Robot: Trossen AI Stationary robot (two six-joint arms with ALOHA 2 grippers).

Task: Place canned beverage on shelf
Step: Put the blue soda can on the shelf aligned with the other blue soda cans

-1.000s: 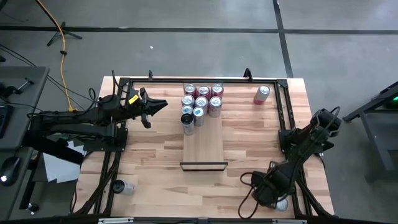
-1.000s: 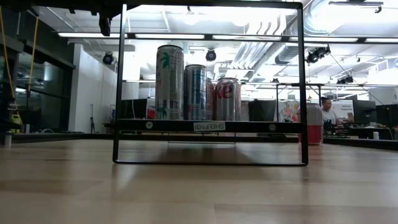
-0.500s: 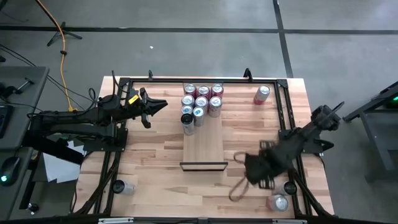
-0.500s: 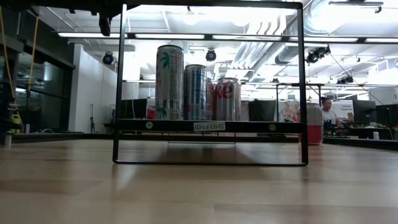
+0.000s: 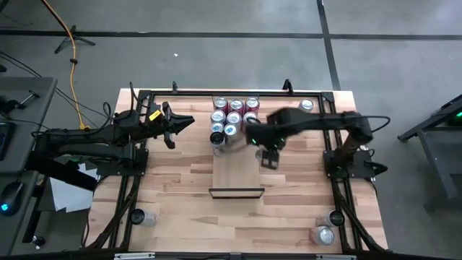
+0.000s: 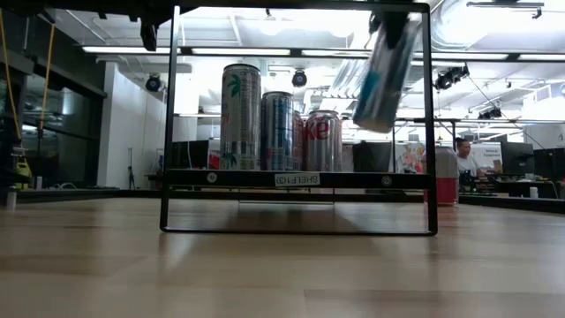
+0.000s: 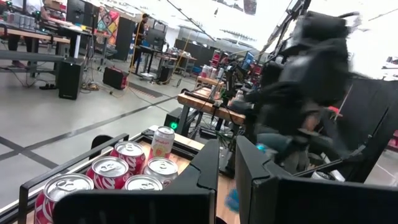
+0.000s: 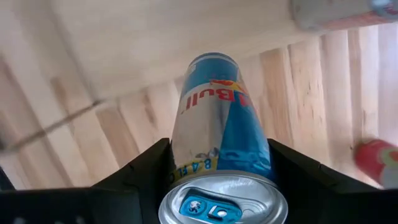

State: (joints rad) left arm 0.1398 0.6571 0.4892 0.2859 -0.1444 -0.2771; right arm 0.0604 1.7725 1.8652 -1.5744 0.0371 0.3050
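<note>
My right gripper [image 5: 265, 144] hangs over the right side of the shelf [image 5: 237, 172], a light wood panel with a dark strip at its near end. It is shut on a slim blue and silver canned beverage [image 8: 221, 134], which shows tilted in the air in the low view [image 6: 387, 75]. Several cans [image 5: 234, 115] stand upright on the shelf's far end [image 6: 278, 119]. My left gripper [image 5: 189, 121] is shut, holds nothing and stays level to the left of those cans. My right gripper pinches the can's side wall just under its top rim [image 8: 184, 158] between the two fingers [image 8: 140, 171]. The fingers come from above and point down. The can hangs below them, tilted, clear of the shelf and of the other cans.
A black frame [image 6: 430, 124] borders the shelf's near end. A pink can [image 5: 306, 106] stands at the table's far right, partly under my right arm. Two cans [image 5: 323, 235] sit at the near right corner and one [image 5: 142, 217] at the near left.
My right gripper has risen from the table's near right corner and swung toward the far edge and the left, ending above the shelf. The slim can has come with it and now hangs tilted in the low view, where it did not show before.
</note>
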